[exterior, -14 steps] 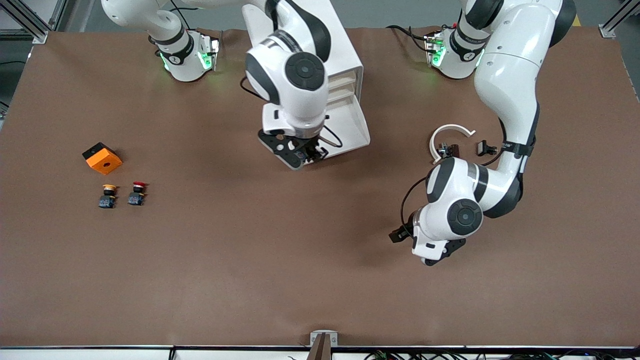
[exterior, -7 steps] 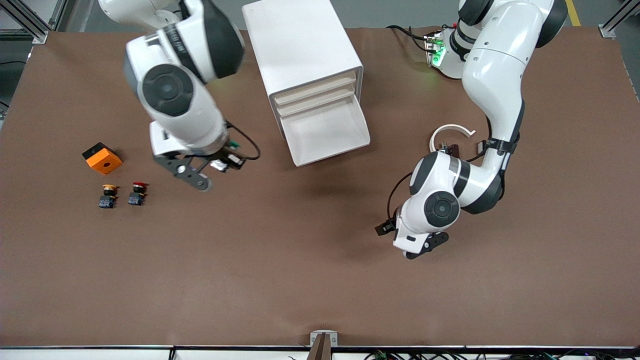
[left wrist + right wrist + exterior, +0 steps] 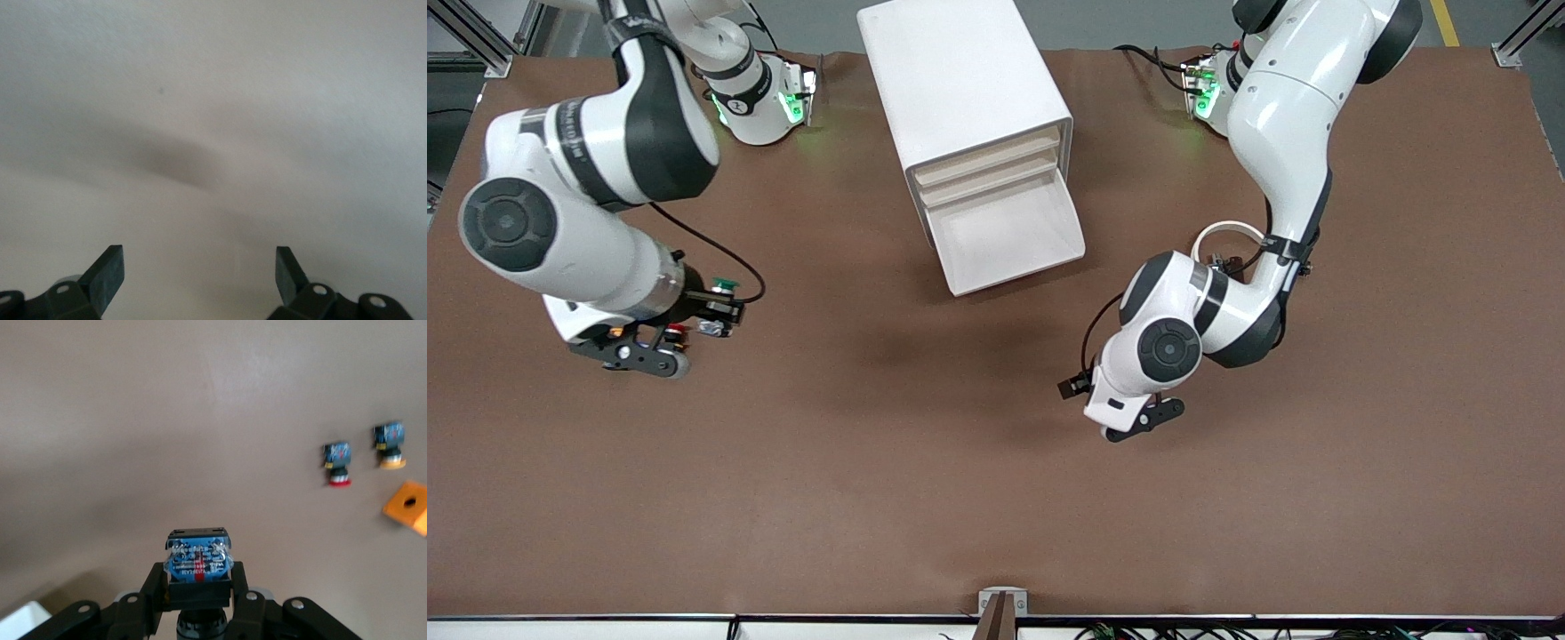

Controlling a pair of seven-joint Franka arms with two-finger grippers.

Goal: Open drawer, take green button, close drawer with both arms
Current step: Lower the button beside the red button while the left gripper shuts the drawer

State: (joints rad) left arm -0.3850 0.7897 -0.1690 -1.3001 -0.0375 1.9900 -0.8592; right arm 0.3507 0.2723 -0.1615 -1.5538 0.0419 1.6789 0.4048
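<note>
My right gripper [image 3: 713, 316] is shut on the button [image 3: 724, 287], whose green cap shows beside the wrist. It hangs over the table toward the right arm's end, close to the other buttons. In the right wrist view the pads [image 3: 152, 587] clamp the button's black and blue body [image 3: 198, 565]. The white cabinet [image 3: 965, 89] has its bottom drawer [image 3: 1009, 240] pulled open and empty. My left gripper [image 3: 1136, 425] is open and empty over bare table, nearer the front camera than the drawer; its fingertips [image 3: 110, 267] stand wide apart.
The red-capped button [image 3: 337, 462], the yellow-capped button [image 3: 389, 444] and an orange block [image 3: 408, 507] lie on the table under my right arm, mostly hidden in the front view. A white ring [image 3: 1227, 231] lies by the left arm's elbow.
My right arm has swung from the open drawer toward the right arm's end of the table, carrying the button. My left arm has shifted a little toward the middle of the table.
</note>
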